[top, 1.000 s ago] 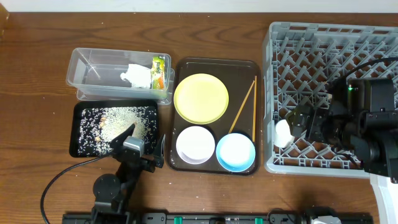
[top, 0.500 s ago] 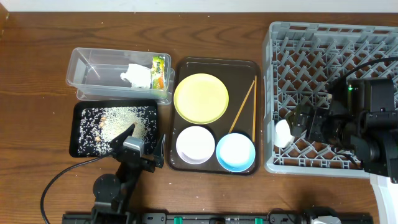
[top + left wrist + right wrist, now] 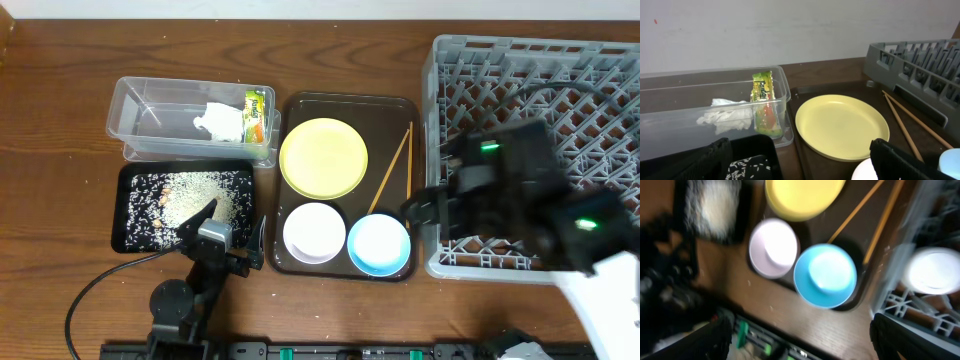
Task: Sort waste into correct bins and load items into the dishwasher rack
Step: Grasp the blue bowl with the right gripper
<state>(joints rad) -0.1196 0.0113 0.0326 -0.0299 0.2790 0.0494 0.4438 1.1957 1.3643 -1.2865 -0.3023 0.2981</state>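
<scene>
The white cup (image 3: 931,270) sits in the grey dishwasher rack (image 3: 530,70); my right arm hides it in the overhead view. My right gripper (image 3: 425,210) (image 3: 805,340) is open and empty, blurred, high over the rack's front left edge and the blue bowl (image 3: 379,243) (image 3: 826,275). The yellow plate (image 3: 323,157), cream-white bowl (image 3: 313,232) and chopsticks (image 3: 390,172) lie on the brown tray (image 3: 290,110). The tissue (image 3: 220,122) and wrapper (image 3: 256,115) are in the clear tub (image 3: 150,100). Rice (image 3: 190,195) is in the black tray (image 3: 128,215). My left gripper (image 3: 235,245) (image 3: 800,170) is open and empty by the black tray's front right corner.
The brown serving tray stands between the two bins and the rack. The rack's left wall rises right beside the chopsticks. The table's front edge with the arm bases runs just below the bowls.
My right arm has swung left, away from the white cup, which stays in the rack. The left arm has not moved.
</scene>
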